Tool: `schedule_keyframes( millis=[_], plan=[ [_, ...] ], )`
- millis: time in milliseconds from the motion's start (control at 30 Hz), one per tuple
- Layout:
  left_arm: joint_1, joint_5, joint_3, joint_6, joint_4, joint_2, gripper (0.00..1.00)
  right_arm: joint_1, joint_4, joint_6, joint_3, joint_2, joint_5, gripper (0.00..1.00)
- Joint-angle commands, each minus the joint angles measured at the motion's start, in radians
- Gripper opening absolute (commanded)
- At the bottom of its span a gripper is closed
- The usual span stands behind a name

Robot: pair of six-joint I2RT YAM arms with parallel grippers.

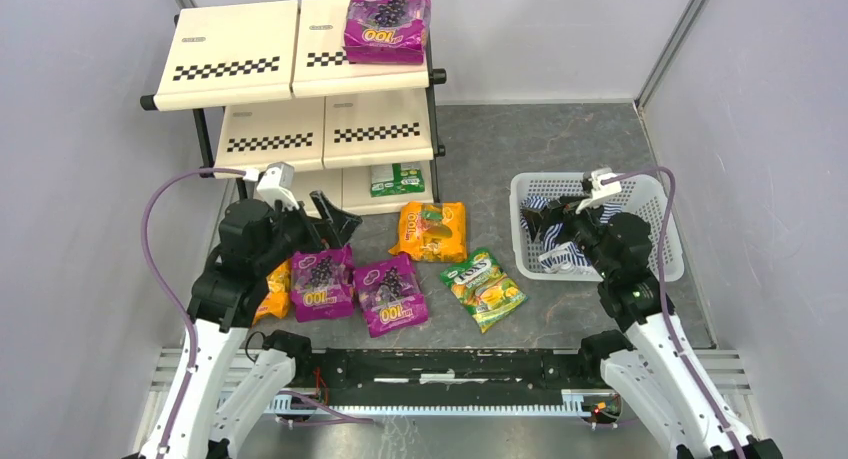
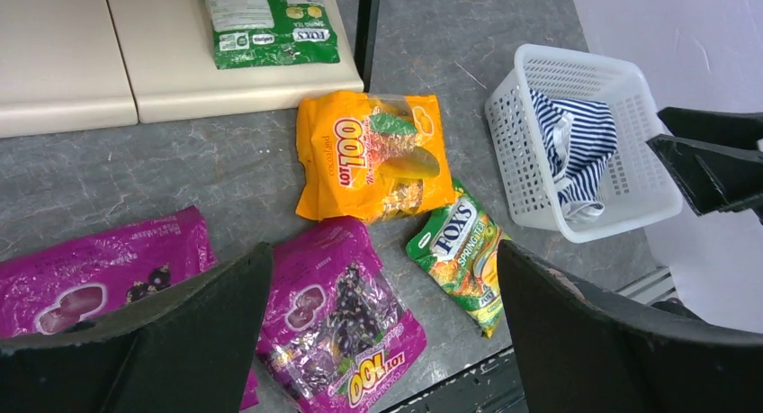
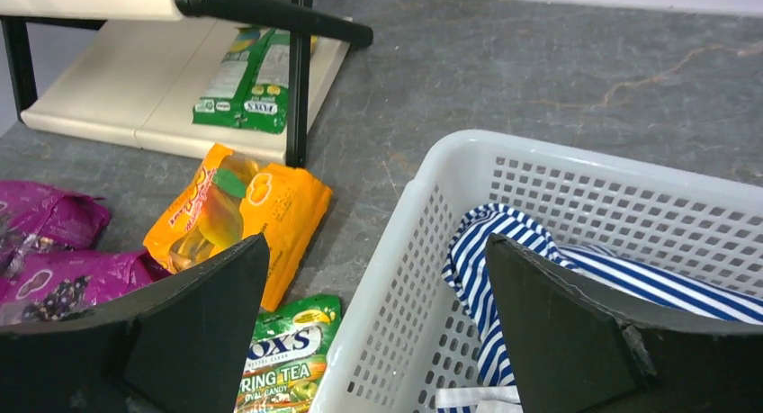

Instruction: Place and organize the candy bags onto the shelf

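My left claw [image 2: 382, 260] hangs with its black jaws spread wide and nothing between them, looking down on a purple grape bag [image 2: 337, 323] lying flat on the grey table [image 2: 180, 179]. A second purple bag [image 2: 99, 269] lies just beside it under my left finger. Past them are an orange bag [image 2: 373, 157] and a green Fox's bag [image 2: 463, 260], close together and near the foot of the shelf [image 1: 240, 69]. From above, another orange pouch [image 1: 277, 294] shows half hidden under my left arm. My right claw [image 3: 376, 244] is likewise apart and empty, poised over the inside of the white mesh basket [image 3: 432, 215], which holds only the striped cloth [image 3: 504, 242]. On the shelf, one purple pouch [image 1: 387, 19] rests on the top tier's right panel and one green pouch [image 1: 397, 179] lies on the bottom tier; I see none on the middle tier. So I judge the job partly done: two bags are shelved, five wait on the table, and I am at the reach for the next one. The right claw seems best placed. It should go to the green Fox's bag on the table, pinch a raised edge of the glossy film firmly, since such plastic may slip, and lift it clear before carrying it over beside its twin on the bottom tier.
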Motion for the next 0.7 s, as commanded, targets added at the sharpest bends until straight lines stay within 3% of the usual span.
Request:
schedule_keyframes(
  millis=[0,167,467,667],
  plan=[
    [0.005,0.028,-0.035,-0.006,0.015,-0.038,1.00,0.006,0.047,0.014,-0.013,0.055,-0.093,0.98],
    [0.005,0.026,-0.093,-0.004,0.015,-0.053,1.00,0.051,0.200,0.074,-0.054,0.163,-0.335,0.98],
    [0.004,0.009,-0.106,-0.007,0.015,-0.056,1.00,0.486,0.289,0.159,-0.024,0.473,-0.166,0.98],
    [0.004,-0.001,-0.109,-0.012,0.016,-0.064,1.00,0.629,0.415,0.272,-0.053,0.643,-0.111,0.98]
  ],
)
